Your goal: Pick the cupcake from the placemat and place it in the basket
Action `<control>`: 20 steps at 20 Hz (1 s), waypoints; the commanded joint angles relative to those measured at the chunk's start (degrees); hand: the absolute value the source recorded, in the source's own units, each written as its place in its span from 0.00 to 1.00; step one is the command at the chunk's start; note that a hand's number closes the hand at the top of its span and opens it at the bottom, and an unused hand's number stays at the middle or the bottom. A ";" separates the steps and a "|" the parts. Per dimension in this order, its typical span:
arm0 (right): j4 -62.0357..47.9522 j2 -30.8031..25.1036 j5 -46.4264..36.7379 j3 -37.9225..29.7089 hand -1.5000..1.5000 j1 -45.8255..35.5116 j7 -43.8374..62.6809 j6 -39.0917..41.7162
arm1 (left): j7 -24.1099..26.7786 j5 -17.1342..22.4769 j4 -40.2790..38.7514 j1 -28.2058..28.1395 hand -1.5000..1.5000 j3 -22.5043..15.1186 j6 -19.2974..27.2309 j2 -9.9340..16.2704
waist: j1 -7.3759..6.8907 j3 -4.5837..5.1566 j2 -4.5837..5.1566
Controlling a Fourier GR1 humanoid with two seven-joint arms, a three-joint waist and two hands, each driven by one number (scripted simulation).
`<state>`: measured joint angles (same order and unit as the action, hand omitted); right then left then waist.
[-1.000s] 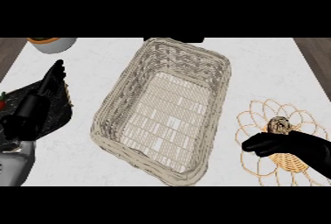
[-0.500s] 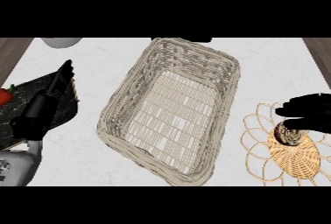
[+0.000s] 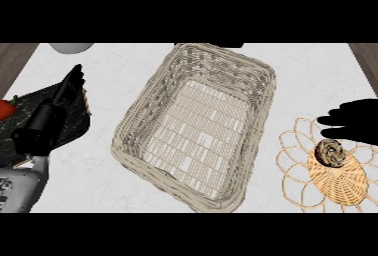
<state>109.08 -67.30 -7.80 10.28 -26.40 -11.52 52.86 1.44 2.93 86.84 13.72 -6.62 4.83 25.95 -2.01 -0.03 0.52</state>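
We see only part of the placemat [image 3: 336,182]; the right edge cuts it, like the right hand [image 3: 358,120].

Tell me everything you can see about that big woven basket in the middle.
The basket is a large, roughly rectangular tray of pale, beige wicker with rounded corners. Its thick walls are tightly braided, while the flat floor is an open weave that lets the white counter show through. It holds nothing. It sits upright on the counter, turned at a slant, its far end toward the top of the view. Neither hand touches it; the woven placemat lies just right of it.
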 commanded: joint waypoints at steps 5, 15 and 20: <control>-9.54 1.43 -16.51 11.08 0.00 -2.52 -15.08 -2.60 | 0.11 -2.27 -2.93 2.63 0.50 -0.16 0.37 -1.82 | 0.18 -0.06 0.24; -21.55 3.62 -31.08 22.42 0.00 -3.92 -22.78 -13.11 | 1.03 -2.50 3.43 -4.53 0.50 0.89 -1.21 -1.14 | 0.01 0.00 -0.28; -26.41 5.56 -37.93 25.85 0.00 -2.08 -25.95 -20.59 | 0.35 -2.38 1.38 -3.10 0.50 2.96 -1.49 -1.89 | 1.26 0.00 -0.39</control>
<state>86.07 -61.26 -40.71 33.91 -30.64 -30.57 34.02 1.46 0.34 87.44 12.37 -5.05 3.62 23.97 -1.39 -0.02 0.31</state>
